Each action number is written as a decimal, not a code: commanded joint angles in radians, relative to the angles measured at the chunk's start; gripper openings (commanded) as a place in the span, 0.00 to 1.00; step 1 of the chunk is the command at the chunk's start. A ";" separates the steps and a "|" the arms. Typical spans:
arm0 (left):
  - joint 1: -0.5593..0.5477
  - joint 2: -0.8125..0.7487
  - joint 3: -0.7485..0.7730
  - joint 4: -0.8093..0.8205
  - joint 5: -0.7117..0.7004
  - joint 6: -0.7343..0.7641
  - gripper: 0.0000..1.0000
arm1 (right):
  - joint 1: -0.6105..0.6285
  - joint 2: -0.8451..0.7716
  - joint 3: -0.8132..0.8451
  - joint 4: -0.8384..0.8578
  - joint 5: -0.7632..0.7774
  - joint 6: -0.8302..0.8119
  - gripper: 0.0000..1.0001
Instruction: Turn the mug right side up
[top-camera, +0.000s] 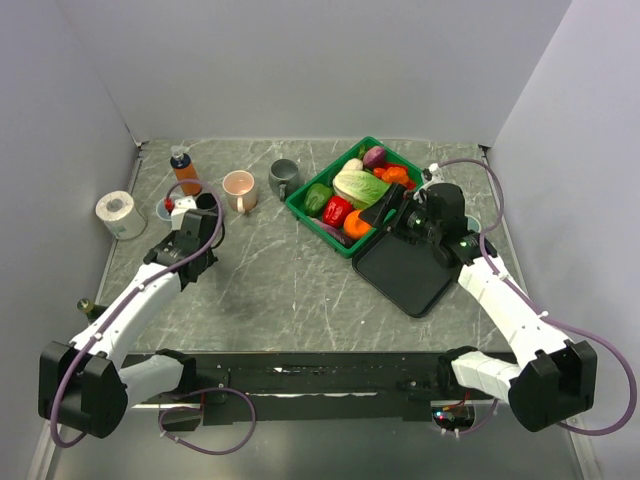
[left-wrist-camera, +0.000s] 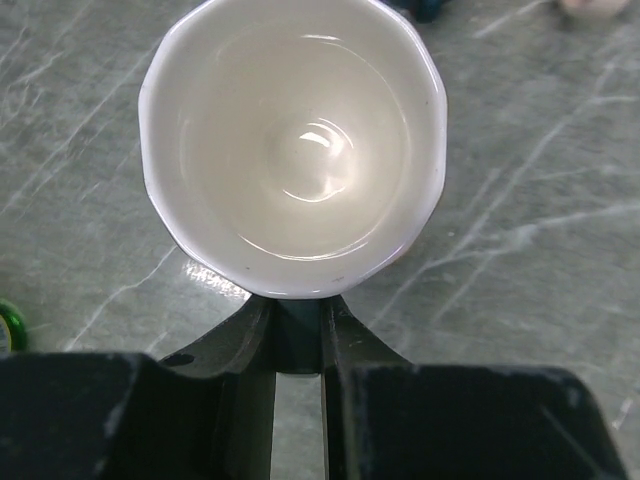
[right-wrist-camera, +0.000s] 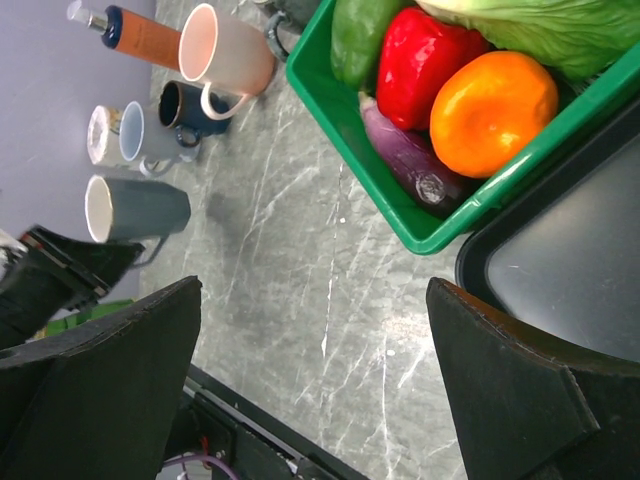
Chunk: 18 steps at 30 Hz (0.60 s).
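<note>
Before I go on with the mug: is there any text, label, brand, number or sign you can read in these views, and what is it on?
No text can be read in any view.
Bottle: orange body, any print too small to tell.
Mug in the left tool: plain white inside, no marking shows.
Green crate and black tray: no lettering shows.

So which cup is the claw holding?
The grey mug with the white inside: only its handle sits in the left claw. The pink mug stands free.
</note>
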 joint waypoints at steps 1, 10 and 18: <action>0.035 -0.067 -0.040 0.163 -0.085 -0.064 0.01 | -0.021 -0.018 0.015 0.000 -0.011 -0.006 1.00; 0.094 -0.059 -0.083 0.211 -0.122 -0.150 0.01 | -0.030 0.002 0.024 0.006 -0.069 0.002 0.99; 0.112 0.002 -0.114 0.222 -0.160 -0.253 0.01 | -0.032 0.011 0.052 -0.041 -0.077 -0.021 0.99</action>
